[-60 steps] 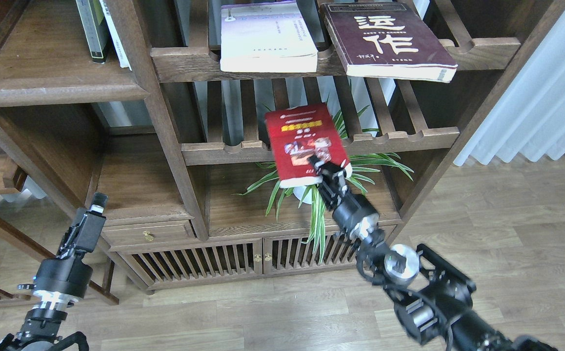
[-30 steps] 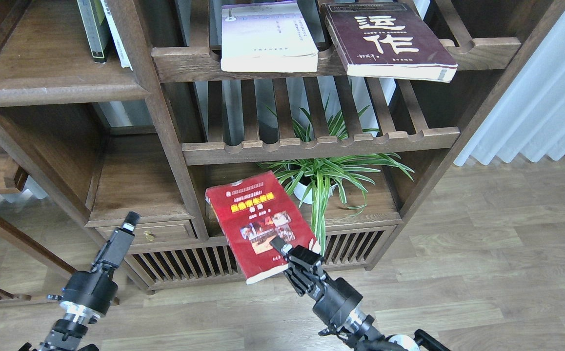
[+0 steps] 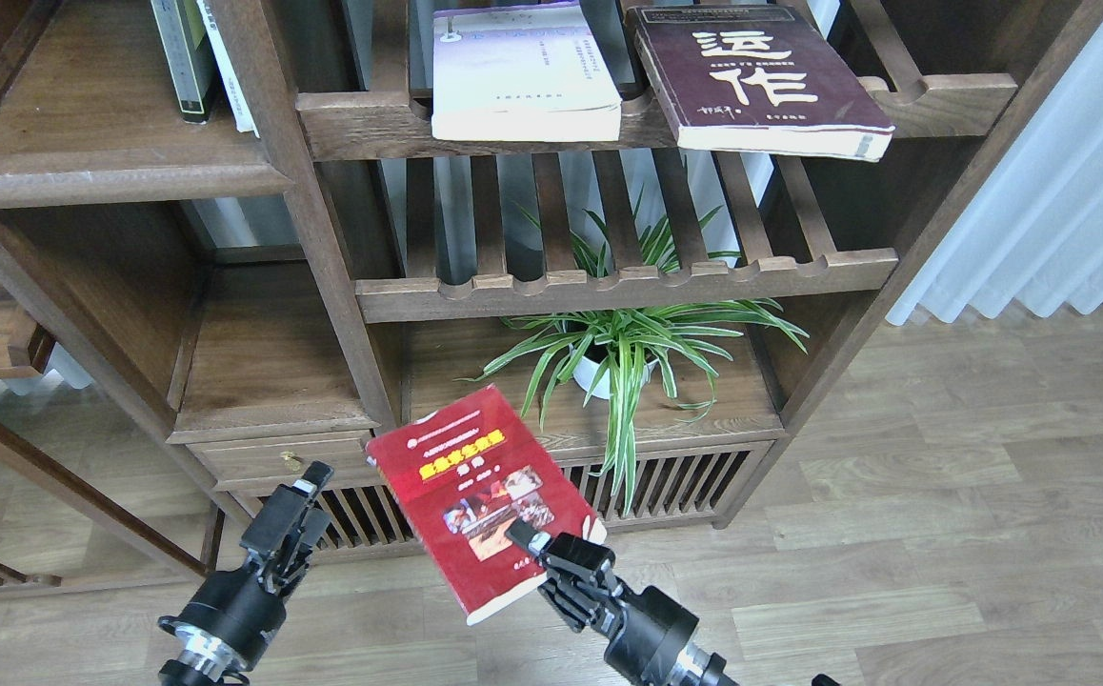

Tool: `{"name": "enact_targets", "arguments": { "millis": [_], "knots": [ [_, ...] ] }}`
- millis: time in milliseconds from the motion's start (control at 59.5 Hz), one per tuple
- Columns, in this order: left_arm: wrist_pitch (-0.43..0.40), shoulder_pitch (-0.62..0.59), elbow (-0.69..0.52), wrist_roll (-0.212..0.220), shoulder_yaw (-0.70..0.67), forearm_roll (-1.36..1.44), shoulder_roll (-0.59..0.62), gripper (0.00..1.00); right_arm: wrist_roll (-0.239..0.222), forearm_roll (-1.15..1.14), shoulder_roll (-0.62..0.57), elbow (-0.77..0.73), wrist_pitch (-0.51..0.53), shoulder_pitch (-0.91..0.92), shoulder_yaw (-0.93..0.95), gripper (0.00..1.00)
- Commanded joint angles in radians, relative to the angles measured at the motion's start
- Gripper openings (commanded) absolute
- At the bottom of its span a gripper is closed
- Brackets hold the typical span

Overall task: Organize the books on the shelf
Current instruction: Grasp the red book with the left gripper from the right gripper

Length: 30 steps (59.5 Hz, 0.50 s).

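My right gripper [image 3: 540, 547] is shut on the lower right corner of the bright red book [image 3: 477, 494] and holds it in the air, cover up, in front of the bookcase's low slatted doors. My left gripper [image 3: 302, 497] is just left of the red book, apart from it; it looks empty, and I cannot tell whether its fingers are open. The lavender-white book [image 3: 519, 71] and the maroon book [image 3: 752, 78] lie flat on the top slatted rack, overhanging its front rail. The solid dark-brown shelf [image 3: 113, 171] is at upper left.
Two upright books [image 3: 199, 57] stand at the solid shelf's right end. A potted spider plant [image 3: 623, 357] sits in the lower middle bay, behind the red book. A small drawer [image 3: 290, 455] is under the lower left shelf. White curtain [image 3: 1047, 210] at right; wooden floor below.
My right gripper has carried the red book from the middle slatted rack down and to the left. My left gripper has moved right and lower, toward the book.
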Motion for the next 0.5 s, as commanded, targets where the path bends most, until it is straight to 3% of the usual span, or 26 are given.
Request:
{"name": "enact_targets", "arguments": {
  "millis": [0,487],
  "knots": [
    [0.0,-0.002,0.001,0.002,0.029,0.002,-0.009,1.0,-0.007,0.0,0.0,-0.002,0.0,-0.003,-0.008,0.05],
    [0.0,-0.028,0.044,0.001,0.112,0.007,-0.104,0.96,-0.008,-0.009,0.0,-0.004,0.0,-0.004,-0.037,0.04]
  ]
}}
